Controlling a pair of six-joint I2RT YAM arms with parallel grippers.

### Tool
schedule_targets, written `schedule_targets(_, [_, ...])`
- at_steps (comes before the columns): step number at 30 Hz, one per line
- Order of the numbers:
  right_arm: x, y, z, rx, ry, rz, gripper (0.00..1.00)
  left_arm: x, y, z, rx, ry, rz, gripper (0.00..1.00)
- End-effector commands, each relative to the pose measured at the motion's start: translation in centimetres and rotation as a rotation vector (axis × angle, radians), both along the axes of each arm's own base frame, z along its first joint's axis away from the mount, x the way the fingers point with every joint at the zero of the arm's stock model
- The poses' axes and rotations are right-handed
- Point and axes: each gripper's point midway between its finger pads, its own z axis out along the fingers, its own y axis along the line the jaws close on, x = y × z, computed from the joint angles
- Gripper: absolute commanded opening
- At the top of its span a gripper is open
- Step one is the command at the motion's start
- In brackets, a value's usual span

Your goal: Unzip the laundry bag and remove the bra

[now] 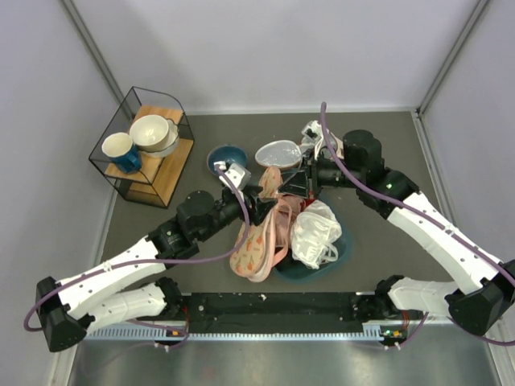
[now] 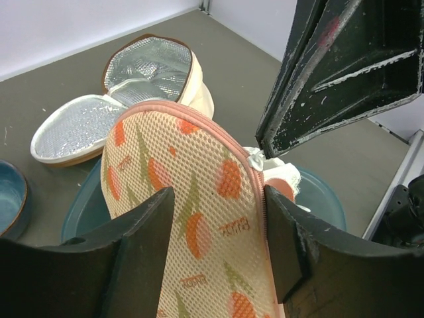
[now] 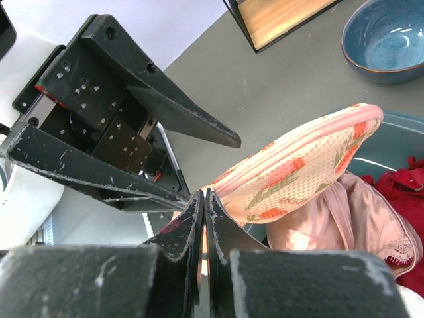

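Note:
The laundry bag (image 1: pixel 259 241), peach-pink mesh with orange print, hangs lifted over the teal basin (image 1: pixel 342 251). Its top end is held up between both grippers. In the left wrist view the laundry bag (image 2: pixel 199 218) fills the gap of my left gripper (image 2: pixel 218 199). The jaws stand apart on either side of it, and the right finger (image 2: pixel 288 242) sits against the zip edge. My right gripper (image 3: pixel 204 193) is shut on the zip pull at the bag's (image 3: pixel 298 169) end, just beside the left gripper's fingers. The bra is hidden.
In the basin lie a white glossy bundle (image 1: pixel 315 233), a pale pink lacy garment (image 3: pixel 344 218) and something red (image 3: pixel 401 192). Behind are a beige pouch with silver lining (image 2: pixel 126 86), a blue bowl (image 1: pixel 227 158) and a wire rack with cups (image 1: pixel 149 145).

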Motion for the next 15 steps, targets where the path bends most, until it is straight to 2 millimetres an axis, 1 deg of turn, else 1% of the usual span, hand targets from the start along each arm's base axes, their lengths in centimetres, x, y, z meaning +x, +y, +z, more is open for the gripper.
schedule_targets(1, [-0.1,0.5,3.2,0.061,-0.07,0.015,0.0,0.3,0.4,1.0,-0.028,-0.04,0.027,0.55])
schedule_targets(2, [-0.1,0.5,3.1,0.059,-0.072,0.014,0.0,0.3,0.4,0.9,-0.024,-0.039,0.025,0.48])
schedule_targets(3, [-0.1,0.4,3.1,0.057,-0.071,0.013,0.0,0.3,0.5,0.9,-0.024,-0.037,0.028,0.24])
schedule_targets(5, [0.3,0.4,2.9,0.051,-0.071,-0.003,0.0,0.2,0.6,1.2,-0.029,-0.04,0.025,0.0])
schedule_targets(7, [0.7,0.3,2.3,0.035,-0.068,-0.026,0.0,-0.1,0.6,1.4,-0.027,-0.042,0.016,0.0])
schedule_targets(8, [1.0,0.2,1.9,0.025,-0.066,-0.039,0.0,-0.2,1.0,1.7,-0.032,-0.05,0.019,0.0])
schedule_targets(10, [1.9,-0.3,0.8,0.0,-0.056,-0.085,0.0,-0.5,1.3,1.9,-0.033,-0.059,0.016,0.0])
schedule_targets(11, [2.3,-0.5,0.2,-0.008,-0.044,-0.098,0.0,-0.8,1.9,2.5,-0.04,-0.08,0.02,0.0])
schedule_targets(13, [3.4,-1.3,-1.2,-0.031,-0.016,-0.141,0.0,-1.1,2.7,2.7,-0.036,-0.094,0.028,0.0])
schedule_targets(14, [3.8,-1.4,-1.9,-0.042,-0.003,-0.153,0.0,-1.5,3.4,3.3,-0.046,-0.117,0.033,0.0])
schedule_targets(15, [4.2,-1.7,-2.6,-0.053,0.011,-0.165,0.0,-1.6,3.8,3.4,-0.044,-0.124,0.035,0.0])
